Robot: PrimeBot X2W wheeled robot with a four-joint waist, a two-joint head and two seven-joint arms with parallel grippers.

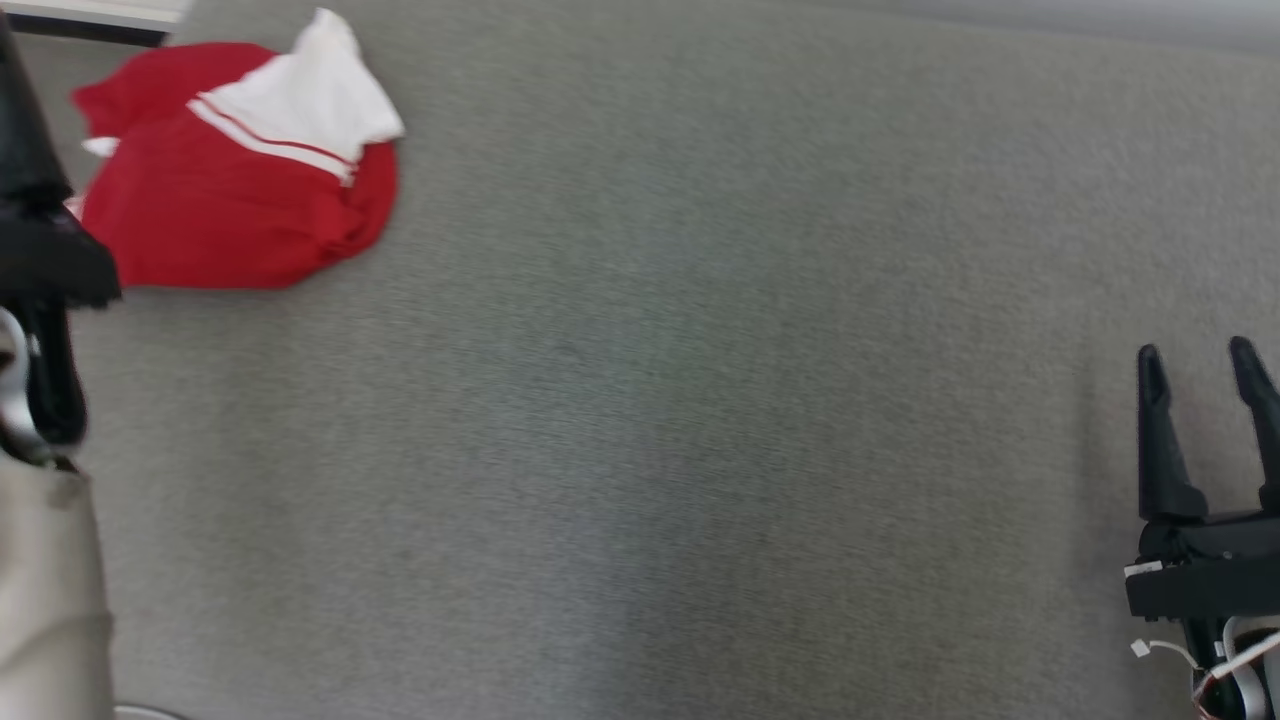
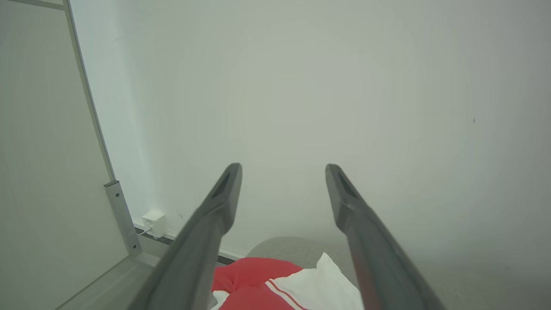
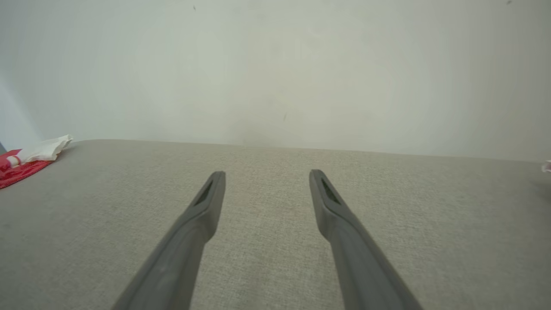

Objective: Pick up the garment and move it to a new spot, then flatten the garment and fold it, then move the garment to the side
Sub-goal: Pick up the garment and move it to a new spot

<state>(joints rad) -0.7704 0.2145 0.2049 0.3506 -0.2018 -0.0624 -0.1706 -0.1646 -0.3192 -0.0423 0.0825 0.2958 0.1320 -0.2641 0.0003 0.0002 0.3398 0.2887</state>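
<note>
The garment (image 1: 235,170) is red with a white panel and thin white stripes. It lies bunched at the far left of the grey fabric surface (image 1: 700,420). My left arm's dark wrist (image 1: 45,250) stands at the left edge, right beside the garment. In the left wrist view my left gripper (image 2: 282,172) is open and empty, raised above the garment (image 2: 275,286), which shows low between the fingers. My right gripper (image 1: 1200,360) is open and empty at the lower right, far from the garment. In the right wrist view the right gripper (image 3: 267,176) hovers over bare fabric, with the garment (image 3: 26,161) at the far left.
A pale wall rises behind the surface. A metal frame post (image 2: 122,217) and a white wall socket (image 2: 154,224) stand past the garment's far left side. A small white thing (image 3: 546,165) peeks in at the right edge.
</note>
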